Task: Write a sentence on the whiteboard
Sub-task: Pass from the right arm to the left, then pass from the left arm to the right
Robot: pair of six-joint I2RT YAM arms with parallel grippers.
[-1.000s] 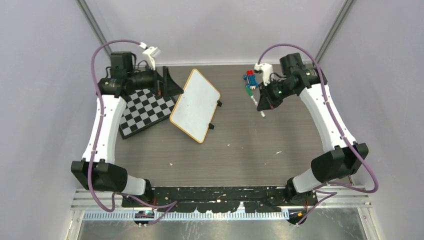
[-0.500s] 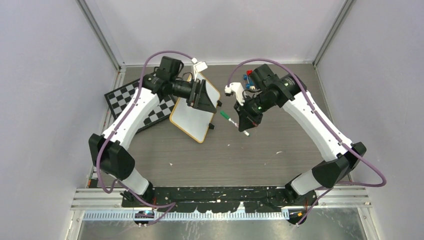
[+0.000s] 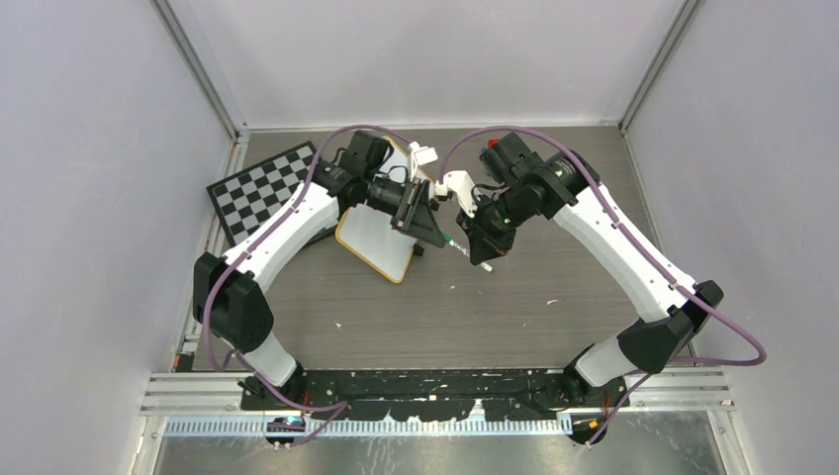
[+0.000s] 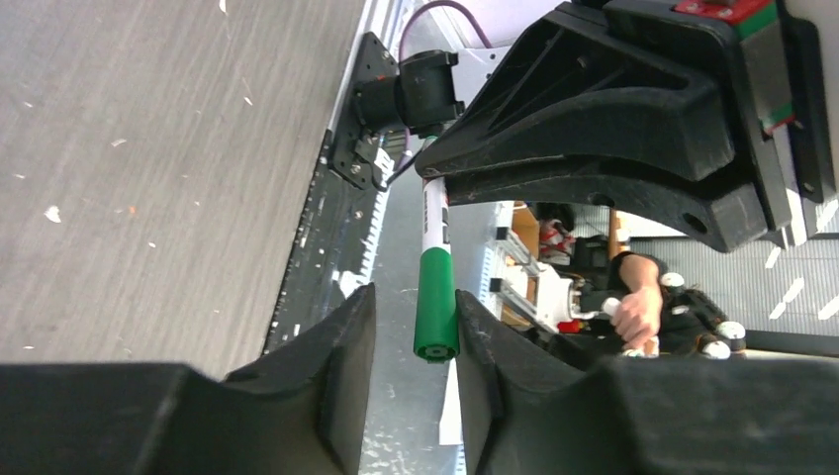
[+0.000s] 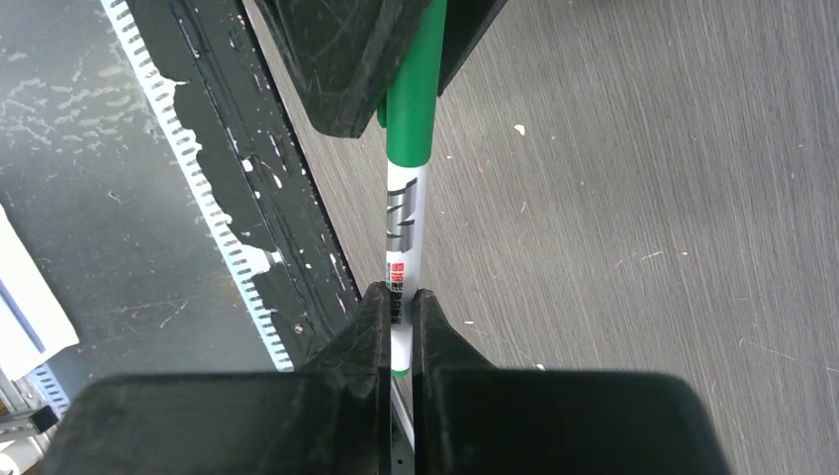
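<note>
The whiteboard (image 3: 374, 240) lies tilted at the table's middle left, with my left arm across its far half. No sentence is in view on the white part that shows. A green-capped marker (image 3: 458, 246) with a white barrel hangs above the table just right of the board. My right gripper (image 5: 399, 309) is shut on the marker's barrel (image 5: 405, 233). My left gripper (image 4: 414, 341) meets it from the left and stands open around the green cap (image 4: 436, 302). One finger (image 4: 487, 361) touches the cap, and a gap separates the cap from the other.
A black-and-white checkerboard (image 3: 259, 188) lies at the back left, partly under the left arm. Small red and blue blocks (image 3: 490, 148) sit at the back behind the right arm. White specks dot the grey wood tabletop (image 3: 495, 317). Walls close in on three sides.
My left arm has swung right across the whiteboard to the marker, and its jaws have narrowed around the cap. My right arm has carried the marker left toward the board.
</note>
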